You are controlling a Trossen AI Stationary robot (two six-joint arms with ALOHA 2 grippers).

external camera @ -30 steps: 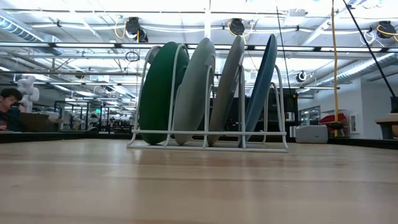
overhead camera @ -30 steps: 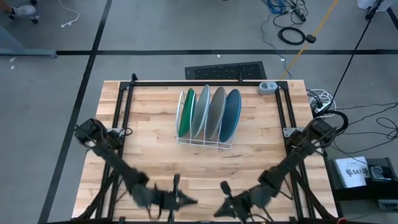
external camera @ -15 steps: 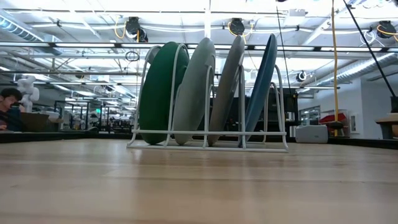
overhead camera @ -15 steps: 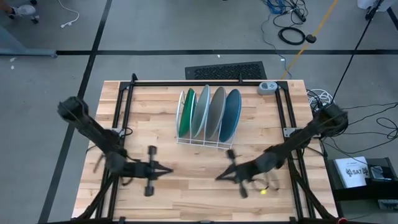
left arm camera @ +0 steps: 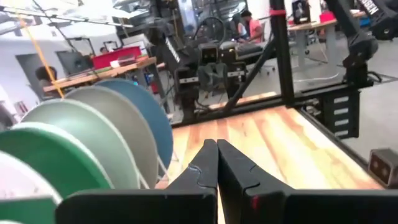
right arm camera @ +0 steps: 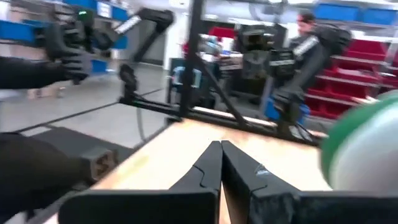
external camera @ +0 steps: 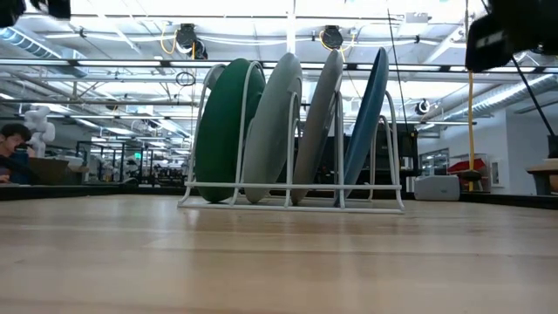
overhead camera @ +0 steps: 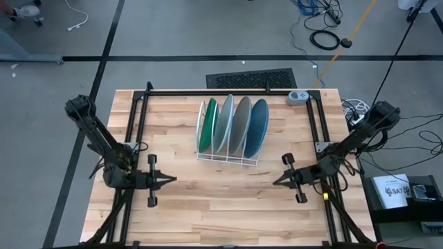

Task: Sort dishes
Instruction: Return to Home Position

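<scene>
1. Left gripper (overhead camera: 171, 179): the fingers are seen pressed together with nothing held. It is placed over the left side of the table (overhead camera: 221, 214), pointed inward.
2. Right gripper (overhead camera: 277, 181): the fingers are likewise pressed together and nothing is held. It is placed over the right side, pointed inward.
3. Both grippers are noted well apart from the rack (overhead camera: 227, 160).
4. Five plates are stood on edge in the rack, left to right: white plate, green plate (overhead camera: 207, 126), pale blue plate (overhead camera: 223, 124), grey plate (overhead camera: 239, 124), blue plate (overhead camera: 256, 128).

White plate, dark green plate (external camera: 222, 131), pale plate (external camera: 272, 131) perhaps light blue, grey plate (external camera: 319, 118), blue plate (external camera: 368, 109), white rack (external camera: 292, 204)
</scene>
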